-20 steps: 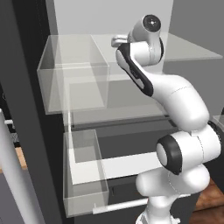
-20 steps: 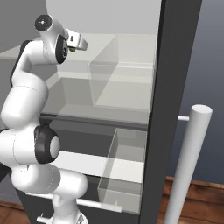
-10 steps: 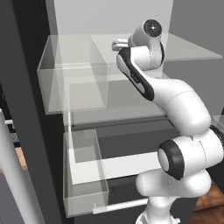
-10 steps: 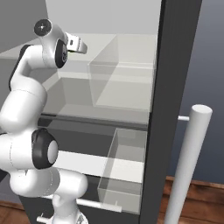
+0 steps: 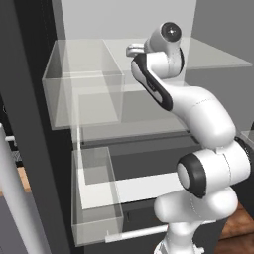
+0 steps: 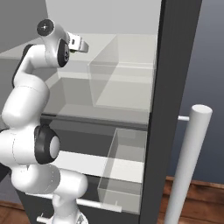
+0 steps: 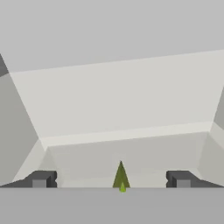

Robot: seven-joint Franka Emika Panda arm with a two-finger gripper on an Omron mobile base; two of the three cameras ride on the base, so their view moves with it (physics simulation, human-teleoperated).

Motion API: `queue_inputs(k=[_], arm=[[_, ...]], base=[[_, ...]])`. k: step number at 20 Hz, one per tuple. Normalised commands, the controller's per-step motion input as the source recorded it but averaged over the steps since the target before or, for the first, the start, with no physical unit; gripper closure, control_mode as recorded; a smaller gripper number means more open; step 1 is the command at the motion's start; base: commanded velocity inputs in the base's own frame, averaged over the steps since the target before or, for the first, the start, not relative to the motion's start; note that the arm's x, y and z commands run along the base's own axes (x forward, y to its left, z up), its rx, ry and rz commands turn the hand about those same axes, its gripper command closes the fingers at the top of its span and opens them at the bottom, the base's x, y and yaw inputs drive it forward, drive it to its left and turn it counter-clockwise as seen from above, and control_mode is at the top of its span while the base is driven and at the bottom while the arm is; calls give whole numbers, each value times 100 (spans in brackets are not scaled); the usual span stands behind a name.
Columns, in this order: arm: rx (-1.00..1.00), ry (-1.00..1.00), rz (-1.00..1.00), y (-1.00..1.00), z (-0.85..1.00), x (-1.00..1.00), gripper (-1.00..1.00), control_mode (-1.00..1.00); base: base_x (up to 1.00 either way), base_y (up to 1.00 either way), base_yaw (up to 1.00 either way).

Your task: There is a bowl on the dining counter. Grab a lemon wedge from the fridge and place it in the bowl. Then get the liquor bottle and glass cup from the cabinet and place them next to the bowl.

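Lemon wedge (image 7: 121, 177) dead centre between claw (image 7: 111, 179) fingertips, pointed end up; claw wide, inside fridge (image 5: 30, 124), nothing held.

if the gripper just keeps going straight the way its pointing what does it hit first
Probably the small yellow-green pointed lemon wedge, which sits between the two spread dark fingertips of the gripper. Beyond it lies the pale fridge shelf and back wall; depth is hard to judge.

2 base cameras flank the arm, sharing the fridge (image 5: 30, 124) interior; hand camera peers inside.
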Motion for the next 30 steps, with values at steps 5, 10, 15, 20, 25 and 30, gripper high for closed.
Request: queue_inputs(k=[5,10,15,20,25,30], arm=[[0,0,0,0,-16,13,-100,-100],[0,2,0,0,-28,-1,100,-100],[0,4,0,0,-22,-9,100,-100],[0,1,0,0,-8,-7,100,-100],[0,0,0,0,0,-29,100,-100],[3,-10,0,3,43,-78,100,-100]], base=[[0,0,0],[0,0,0],[0,0,0],[0,0,0],[0,0,0],[0,0,0]])
